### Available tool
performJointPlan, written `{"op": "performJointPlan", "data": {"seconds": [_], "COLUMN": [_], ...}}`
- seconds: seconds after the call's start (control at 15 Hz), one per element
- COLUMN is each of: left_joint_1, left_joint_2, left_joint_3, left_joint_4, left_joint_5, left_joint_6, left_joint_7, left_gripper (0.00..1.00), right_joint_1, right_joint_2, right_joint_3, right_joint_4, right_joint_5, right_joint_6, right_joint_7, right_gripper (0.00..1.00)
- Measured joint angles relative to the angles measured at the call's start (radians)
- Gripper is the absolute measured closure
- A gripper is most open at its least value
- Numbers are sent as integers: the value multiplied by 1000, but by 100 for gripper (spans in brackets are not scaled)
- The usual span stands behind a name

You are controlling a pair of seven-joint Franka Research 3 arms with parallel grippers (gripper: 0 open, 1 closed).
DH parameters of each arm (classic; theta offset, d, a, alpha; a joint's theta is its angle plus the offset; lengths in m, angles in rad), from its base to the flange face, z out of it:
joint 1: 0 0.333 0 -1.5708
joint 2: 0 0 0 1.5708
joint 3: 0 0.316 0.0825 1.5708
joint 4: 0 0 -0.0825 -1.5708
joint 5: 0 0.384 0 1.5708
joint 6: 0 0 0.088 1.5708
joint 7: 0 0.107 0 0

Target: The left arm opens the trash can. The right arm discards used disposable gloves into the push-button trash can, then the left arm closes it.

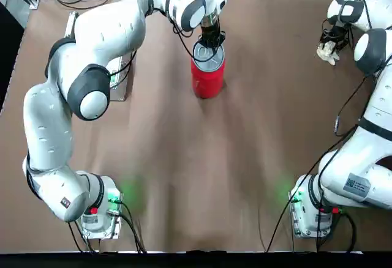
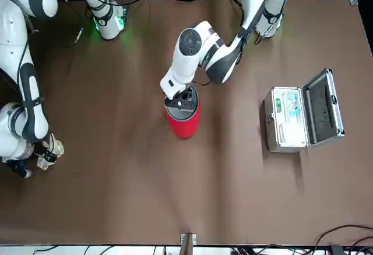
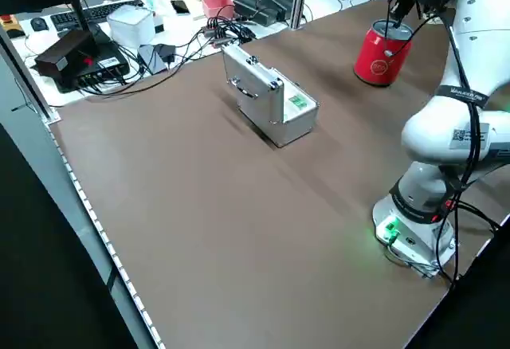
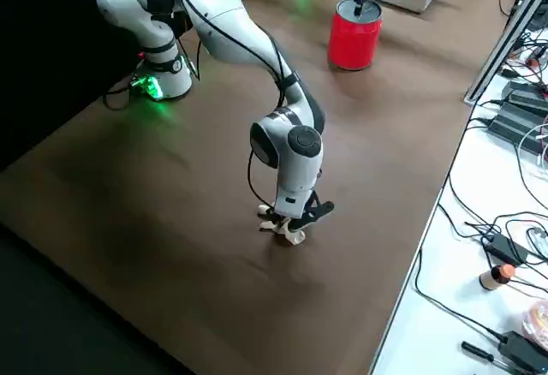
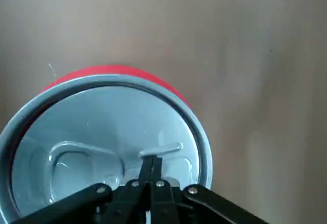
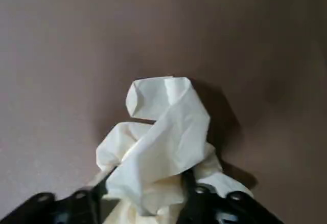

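Brown table: upright trash can (image 1: 208,75) under pinched-together left end effector (image 5: 151,169); right end effector (image 6: 148,196) grips gloves (image 6: 158,142).

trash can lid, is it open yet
No, the silver lid sits flat on the red trash can, with the left gripper shut and pressing it.

The trash can (image 1: 208,75) stands mid-table, the case (image 2: 294,118) to its left, the gloves (image 1: 327,52) far right.

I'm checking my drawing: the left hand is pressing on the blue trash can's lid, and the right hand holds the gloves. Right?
Nearly. The trash can is red, not blue, as the top view shows. The left hand is on its lid, and the right hand holds the gloves.
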Motion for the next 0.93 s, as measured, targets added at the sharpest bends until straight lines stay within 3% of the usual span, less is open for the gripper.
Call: {"op": "performJointPlan", "data": {"seconds": [0.07, 0.2, 0.33, 0.4, 0.47, 0.93], "left_joint_1": [0, 0, 1, 2, 7, 70], "left_joint_2": [0, 0, 0, -1, -4, -54], "left_joint_3": [0, 2, 3, 4, 7, 10], "left_joint_4": [1, 4, 12, 17, 23, 43], "left_joint_5": [0, 0, 1, 2, 2, 2], "left_joint_6": [0, 1, 1, 1, -3, -108], "left_joint_7": [0, 0, 0, 0, 0, 0], "left_gripper": [99, 99, 99, 99, 99, 99], "right_joint_1": [-2, -3, -5, -5, -7, -6], "right_joint_2": [-2, -2, -3, -3, -3, -3], "right_joint_3": [-4, -4, -6, -6, -8, -3], "right_joint_4": [0, 1, 1, 1, 2, 4], "right_joint_5": [-1, -2, -2, -2, -2, -2], "right_joint_6": [-2, -2, -2, -3, -3, -1], "right_joint_7": [1, 2, 2, 2, 3, 2], "right_gripper": [59, 63, 75, 75, 91, 93]}}
